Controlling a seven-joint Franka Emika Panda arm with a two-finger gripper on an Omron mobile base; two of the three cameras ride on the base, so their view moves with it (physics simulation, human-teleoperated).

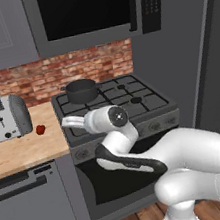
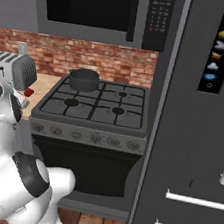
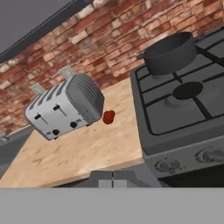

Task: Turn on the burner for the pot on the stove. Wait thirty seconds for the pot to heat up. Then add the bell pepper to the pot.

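**A:** How does the pot look, and where is it?

**B:** The dark grey, wide cylindrical metal pot point(image 1: 82, 91) with small side handles stands on the far left burner of the dark grey gas stove point(image 1: 154, 105), on the black grate bars. The round black burner cap point(image 3: 187, 90) nearer than the pot lies bare. The small, shiny red bell pepper point(image 1: 41, 129) rests on the wooden counter point(image 1: 23, 152), left of the stove and just beside the silver four-slot toaster point(image 1: 4, 119), near its right end.

**A:** And the gripper?

**B:** The gripper point(image 3: 112, 180) has its dark finger tips pressed together, pinching nothing. It hovers near the counter's front edge, well apart from the pepper and the pot.

**A:** What is hidden or hard to make out?

**B:** In the left base view the white arm covers part of the stove's front and several knobs. In the right base view the arm hides most of the counter; the pepper is barely visible there. The burner beneath the pot is covered by it, and I cannot tell if any flame burns.

**A:** Any writing?

**B:** The black microwave point(image 2: 98, 8) above the stove has a keypad, and the dark refrigerator point(image 2: 200, 146) on the right carries a column of small icons, but nothing is legible.
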